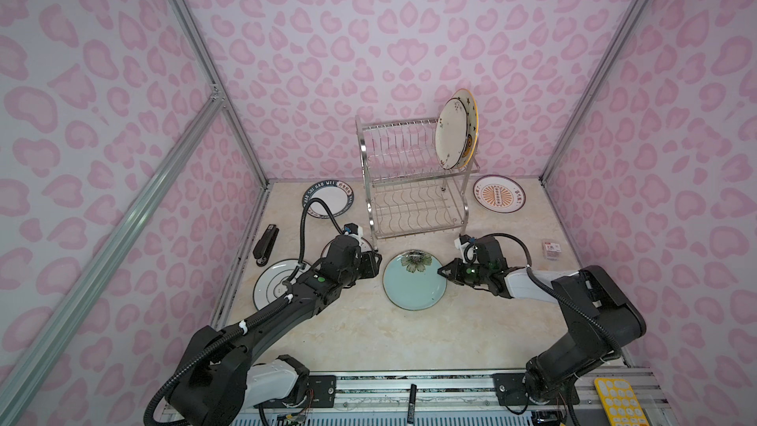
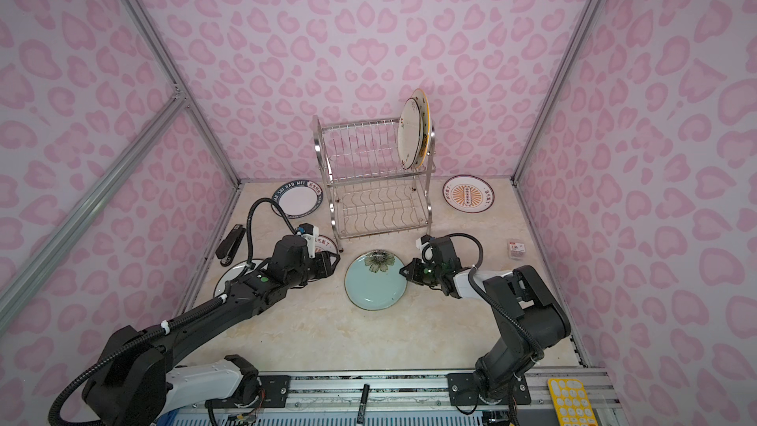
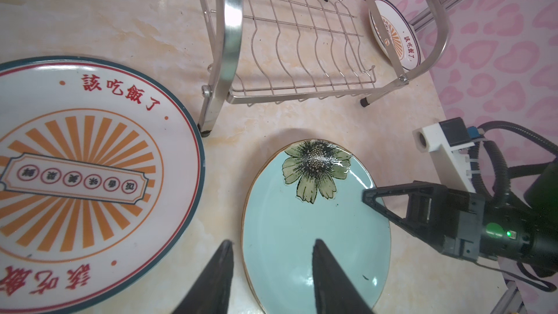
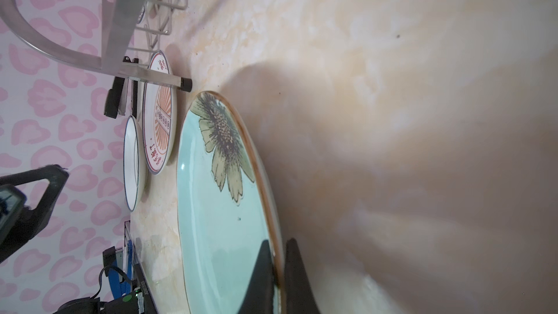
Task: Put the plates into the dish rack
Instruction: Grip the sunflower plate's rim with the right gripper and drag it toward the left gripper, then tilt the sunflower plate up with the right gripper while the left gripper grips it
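Pinching teal plate (image 1: 413,286), one of five flat, right gripper (image 1: 440,271); left gripper (image 3: 271,244) spread; two plates (image 1: 449,135) racked.

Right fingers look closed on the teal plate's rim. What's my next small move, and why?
Probably raise the right gripper a little to tip the teal plate off the table. Its fingers pinch the plate's rim, the plate lies flat, and the left gripper hangs open by the opposite rim, ready to steady it.
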{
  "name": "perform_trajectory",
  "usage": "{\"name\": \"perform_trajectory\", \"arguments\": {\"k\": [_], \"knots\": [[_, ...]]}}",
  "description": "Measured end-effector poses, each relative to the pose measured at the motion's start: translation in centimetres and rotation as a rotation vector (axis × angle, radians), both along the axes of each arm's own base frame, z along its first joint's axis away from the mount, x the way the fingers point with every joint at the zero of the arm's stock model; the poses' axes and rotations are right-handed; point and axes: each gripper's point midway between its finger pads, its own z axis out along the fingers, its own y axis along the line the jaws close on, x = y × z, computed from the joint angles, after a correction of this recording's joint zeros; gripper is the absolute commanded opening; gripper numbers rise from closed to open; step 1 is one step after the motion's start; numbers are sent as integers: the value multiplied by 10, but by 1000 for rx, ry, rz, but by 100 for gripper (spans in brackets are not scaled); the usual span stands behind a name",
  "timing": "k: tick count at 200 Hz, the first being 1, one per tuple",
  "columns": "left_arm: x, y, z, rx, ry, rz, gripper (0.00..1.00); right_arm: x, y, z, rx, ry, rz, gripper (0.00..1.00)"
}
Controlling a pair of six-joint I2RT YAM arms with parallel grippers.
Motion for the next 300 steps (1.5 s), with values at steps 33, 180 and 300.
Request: {"name": "perform_trajectory", "arguments": {"k": [33,180,300], "knots": [[0,-1,-5,1,15,3,46,3,-8,9,-4,-15,-24,0],[-3,-27,-20,-44,87,-81,44,7,-11,70,84,-151,-17,0],[-4,-37,-5,-100,42,-122,30,7,0,93,224,-208,-6,0]]}}
